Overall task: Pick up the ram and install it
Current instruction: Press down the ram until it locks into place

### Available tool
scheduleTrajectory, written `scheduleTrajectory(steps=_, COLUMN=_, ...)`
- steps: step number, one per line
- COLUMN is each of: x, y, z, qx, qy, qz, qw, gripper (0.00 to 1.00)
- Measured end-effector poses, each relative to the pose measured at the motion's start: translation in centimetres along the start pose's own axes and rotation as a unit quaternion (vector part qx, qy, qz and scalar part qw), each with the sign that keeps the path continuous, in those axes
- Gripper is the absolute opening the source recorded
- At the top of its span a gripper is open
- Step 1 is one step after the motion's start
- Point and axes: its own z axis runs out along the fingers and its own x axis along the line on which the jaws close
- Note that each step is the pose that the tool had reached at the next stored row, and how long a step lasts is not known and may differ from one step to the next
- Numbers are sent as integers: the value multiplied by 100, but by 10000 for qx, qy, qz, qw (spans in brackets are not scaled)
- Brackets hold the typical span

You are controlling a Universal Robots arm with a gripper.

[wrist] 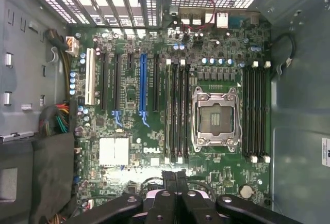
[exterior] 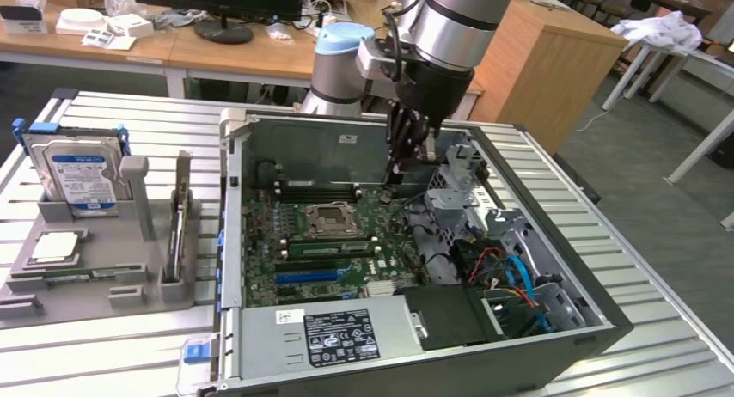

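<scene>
**Empty claw [exterior: 400, 177], clenched, hangs over the case [exterior: 333, 148]**
The ram [exterior: 71, 277] lies well apart at the exterior view's left, lengthwise across its tray [exterior: 103, 242].

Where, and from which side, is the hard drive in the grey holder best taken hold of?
Probably at its upper part, coming from above, with fingers on the labelled face and the back. The hard drive stands upright, its lower end sunk in the grey holder.
</scene>
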Motion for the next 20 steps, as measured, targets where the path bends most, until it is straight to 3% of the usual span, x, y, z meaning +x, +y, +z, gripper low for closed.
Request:
scheduleTrajectory(steps=12, x=4, y=-7, z=151, qx=-1, qy=-4, qz=0, qw=10000, gripper=11)
scheduleTrajectory(steps=15, x=9, y=-14, z=299, qx=0, qy=-4, qz=0, qw=10000, gripper=11)
scheduleTrajectory(steps=20, x=11, y=-17, z=359, qx=0, qy=-4, qz=0, qw=10000, gripper=11)
